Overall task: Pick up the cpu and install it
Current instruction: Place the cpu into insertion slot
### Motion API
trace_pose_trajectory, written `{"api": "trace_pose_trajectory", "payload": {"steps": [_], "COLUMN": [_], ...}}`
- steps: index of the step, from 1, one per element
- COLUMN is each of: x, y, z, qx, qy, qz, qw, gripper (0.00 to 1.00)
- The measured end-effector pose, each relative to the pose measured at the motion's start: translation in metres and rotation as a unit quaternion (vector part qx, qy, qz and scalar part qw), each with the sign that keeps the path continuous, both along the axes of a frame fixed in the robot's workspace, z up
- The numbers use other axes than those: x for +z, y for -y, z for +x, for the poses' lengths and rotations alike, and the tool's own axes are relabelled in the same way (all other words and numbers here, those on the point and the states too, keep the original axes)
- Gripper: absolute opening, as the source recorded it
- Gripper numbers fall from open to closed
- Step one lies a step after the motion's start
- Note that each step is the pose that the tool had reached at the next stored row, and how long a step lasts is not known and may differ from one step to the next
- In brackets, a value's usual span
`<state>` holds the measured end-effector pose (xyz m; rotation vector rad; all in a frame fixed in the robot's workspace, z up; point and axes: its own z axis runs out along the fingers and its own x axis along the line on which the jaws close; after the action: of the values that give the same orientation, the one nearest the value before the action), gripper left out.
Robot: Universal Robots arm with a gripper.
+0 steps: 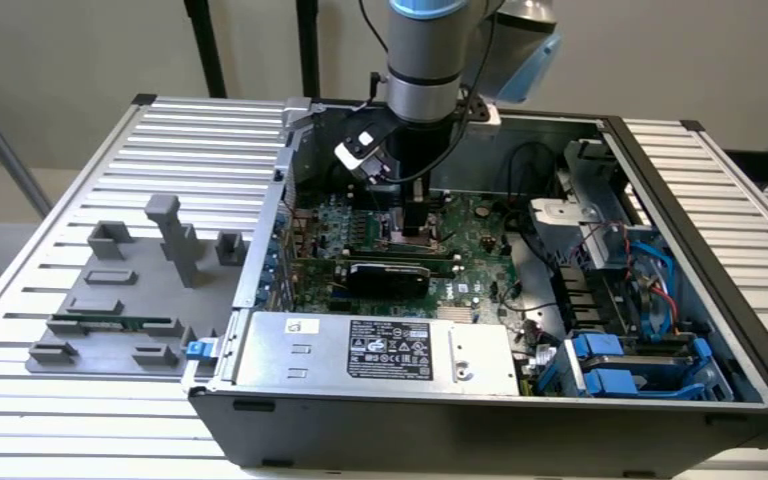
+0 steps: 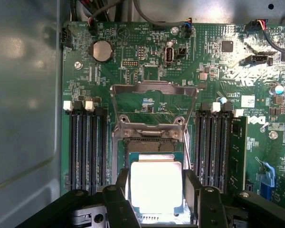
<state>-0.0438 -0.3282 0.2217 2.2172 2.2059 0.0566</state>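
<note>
Silvery metal is gleaming on the cpu, a light, stiff chip, likely fragile underneath, which the tool is gripping by 2 opposite edges right at the open socket on the green board.

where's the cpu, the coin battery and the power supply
cpu (image 2: 156, 186), wrist view, middle of its metal top
coin battery (image 2: 102, 50), wrist view, centre of its face
power supply (image 1: 391, 352), exterior view, on its top label
</note>
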Motion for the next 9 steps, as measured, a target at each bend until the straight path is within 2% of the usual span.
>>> {"api": "trace_pose_trajectory", "payload": {"steps": [9], "x": [-0.0026], "y": [-0.0007], "z": [0.0000], "qx": [0.000], "qy": [0.0000], "qz": [0.0000], "qw": [1.0000], "gripper": [0.55]}}
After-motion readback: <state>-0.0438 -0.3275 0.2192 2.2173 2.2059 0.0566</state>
